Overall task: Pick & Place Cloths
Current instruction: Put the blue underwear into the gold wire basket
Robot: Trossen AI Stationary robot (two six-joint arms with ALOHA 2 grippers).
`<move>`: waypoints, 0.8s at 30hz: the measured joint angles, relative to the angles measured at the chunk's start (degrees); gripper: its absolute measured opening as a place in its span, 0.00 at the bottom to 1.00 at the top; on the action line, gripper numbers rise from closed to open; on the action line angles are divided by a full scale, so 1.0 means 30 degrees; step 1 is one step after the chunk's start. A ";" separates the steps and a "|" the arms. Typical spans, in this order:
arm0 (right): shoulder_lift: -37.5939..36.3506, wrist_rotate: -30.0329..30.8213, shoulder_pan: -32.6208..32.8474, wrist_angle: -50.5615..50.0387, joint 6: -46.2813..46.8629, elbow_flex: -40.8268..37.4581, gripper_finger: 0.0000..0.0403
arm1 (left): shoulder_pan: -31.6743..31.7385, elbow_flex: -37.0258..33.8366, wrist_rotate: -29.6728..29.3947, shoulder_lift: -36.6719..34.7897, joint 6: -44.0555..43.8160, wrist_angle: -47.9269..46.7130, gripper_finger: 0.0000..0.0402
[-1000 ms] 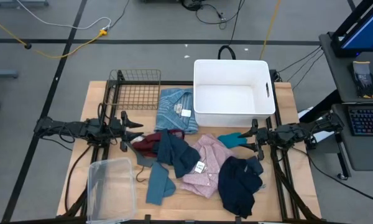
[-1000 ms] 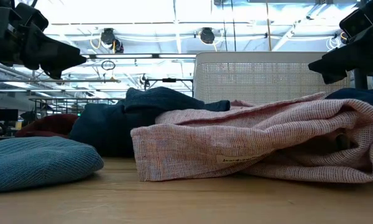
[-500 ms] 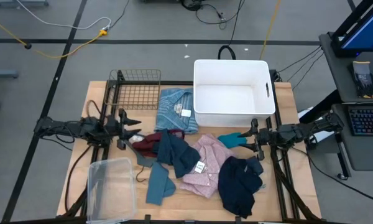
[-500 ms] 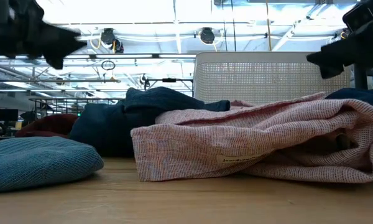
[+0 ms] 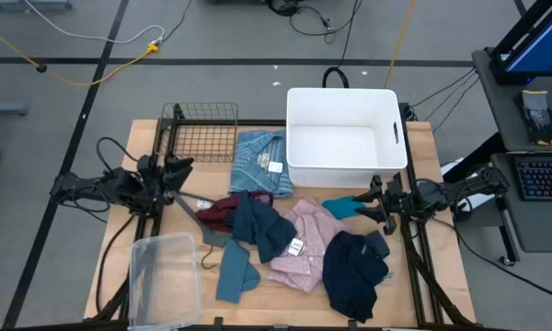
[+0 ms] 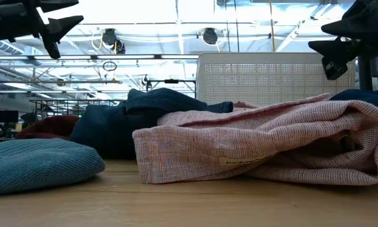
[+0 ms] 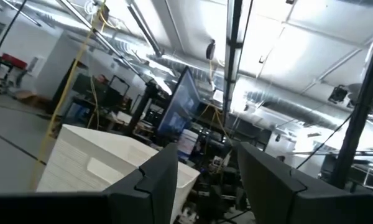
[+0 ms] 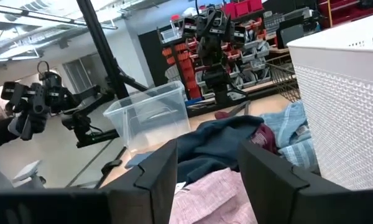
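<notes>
The cloths lie in a loose heap on the wooden table. They are a light blue striped shirt (image 5: 258, 158), a maroon piece (image 5: 217, 212), a slate-blue piece (image 5: 260, 225), a pink shirt (image 5: 304, 241) (image 6: 258, 142), a dark navy piece (image 5: 353, 268), another slate-blue piece (image 5: 235, 271) and a small teal piece (image 5: 346, 204). My left gripper (image 5: 181, 171) (image 6: 58, 26) is open and empty, high above the table's left side and tipped upward. My right gripper (image 5: 378, 199) (image 6: 331, 55) is open and empty, raised just right of the teal piece.
A white bin (image 5: 345, 138) stands at the back, right of centre. A wire basket (image 5: 202, 133) stands at the back left. A clear plastic tub (image 5: 164, 276) sits at the front left. A grey hanger (image 5: 208, 241) lies partly under the heap.
My left gripper has drawn back toward the table's left edge, risen and tipped its fingers upward, staying open and empty. My right gripper has risen a little. The cloths have not moved.
</notes>
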 joint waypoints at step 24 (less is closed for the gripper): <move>0.0015 -0.0536 0.0000 0.0967 0.5521 0.0080 0.39 | 0.0000 0.0000 0.0905 -0.0001 0.0049 -0.0423 0.42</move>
